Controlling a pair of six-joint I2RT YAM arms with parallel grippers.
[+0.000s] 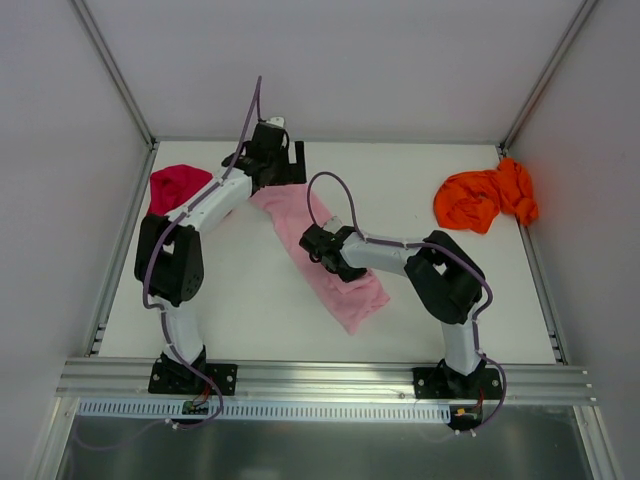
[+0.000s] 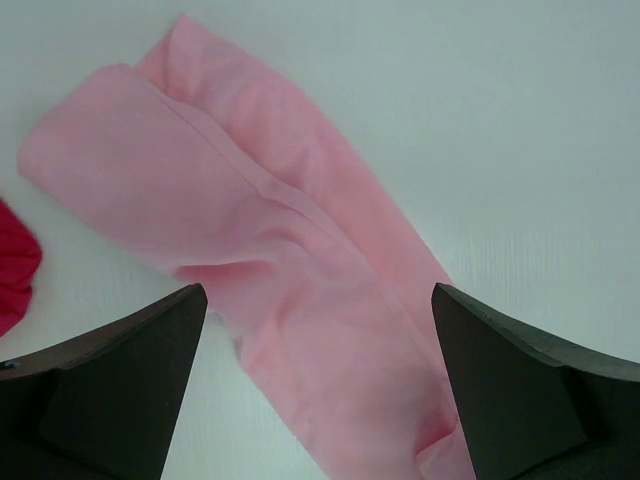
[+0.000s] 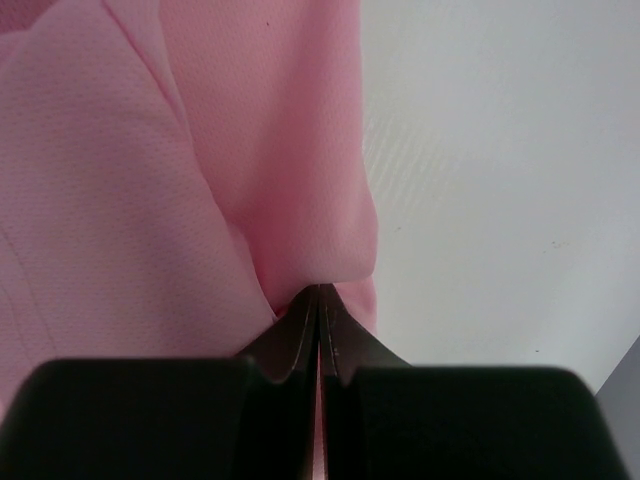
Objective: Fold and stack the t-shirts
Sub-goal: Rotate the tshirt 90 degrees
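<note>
Pink t-shirt (image 1: 335, 270): long strip, axis diagonal far-left to near-right. Right gripper (image 3: 319, 296) pinches its edge; left gripper (image 1: 285, 165) spread above far end.

The left arm (image 1: 215, 200) and right arm (image 1: 385, 250) are white-and-black with purple cables (image 1: 256, 100).

Plain pale pink shirt (image 1: 345, 290) on the white table (image 1: 260, 290); magenta-red shirt (image 1: 172, 185) at left edge, bright orange shirt (image 1: 480, 200) at right edge.

Lab test cell, plain white walls (image 1: 330, 60), white table (image 1: 420, 310), aluminium rail (image 1: 320, 378), left arm (image 1: 175, 262), right arm (image 1: 445, 280) bolted on
</note>
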